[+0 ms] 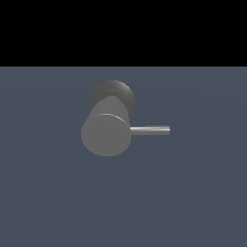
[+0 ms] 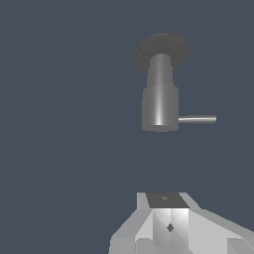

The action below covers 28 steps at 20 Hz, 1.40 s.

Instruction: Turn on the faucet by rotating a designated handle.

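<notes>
The faucet (image 1: pixel 106 134) is a matte grey thick cylinder with a flat round face, standing on the grey-blue floor. A dark round disc (image 1: pixel 115 90) sits behind it. The handle (image 1: pixel 150 130), a thin straight grey rod, sticks out sideways toward the exterior view's right. In the wrist view the faucet (image 2: pixel 159 106), its disc (image 2: pixel 162 48) and the handle (image 2: pixel 197 119) are seen from a distance. My gripper (image 2: pixel 166 200) shows only in the wrist view, well apart from the faucet. Its pale fingers look pressed together and hold nothing. The arm is out of the exterior view.
A flat grey-blue floor (image 1: pixel 193 193) lies all around the faucet. A black band fills the top of the exterior view.
</notes>
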Each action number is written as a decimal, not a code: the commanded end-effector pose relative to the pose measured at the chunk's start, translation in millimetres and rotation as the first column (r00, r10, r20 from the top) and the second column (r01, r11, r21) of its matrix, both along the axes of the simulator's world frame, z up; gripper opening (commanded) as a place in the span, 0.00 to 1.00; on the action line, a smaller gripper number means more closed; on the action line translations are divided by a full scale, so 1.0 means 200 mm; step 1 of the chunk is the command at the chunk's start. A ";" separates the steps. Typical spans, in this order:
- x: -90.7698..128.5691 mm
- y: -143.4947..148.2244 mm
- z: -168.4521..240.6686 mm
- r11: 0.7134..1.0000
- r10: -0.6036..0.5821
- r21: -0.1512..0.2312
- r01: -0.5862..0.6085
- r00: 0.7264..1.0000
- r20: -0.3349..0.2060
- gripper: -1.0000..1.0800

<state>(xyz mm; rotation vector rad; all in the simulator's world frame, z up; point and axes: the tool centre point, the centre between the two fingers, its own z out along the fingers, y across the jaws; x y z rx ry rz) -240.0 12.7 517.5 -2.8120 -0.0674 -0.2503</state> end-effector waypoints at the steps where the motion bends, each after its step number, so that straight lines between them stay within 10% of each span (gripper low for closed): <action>1: 0.01 -0.01 0.05 0.996 0.007 0.087 -0.011 0.999 0.044 0.00; 7: 0.02 -0.06 0.18 0.955 0.002 0.294 -0.047 0.988 0.152 0.00; 13: 0.03 -0.12 0.27 0.903 -0.022 0.424 -0.075 0.975 0.219 0.00; 28: 0.05 -0.16 0.35 0.843 -0.043 0.524 -0.118 0.958 0.284 0.00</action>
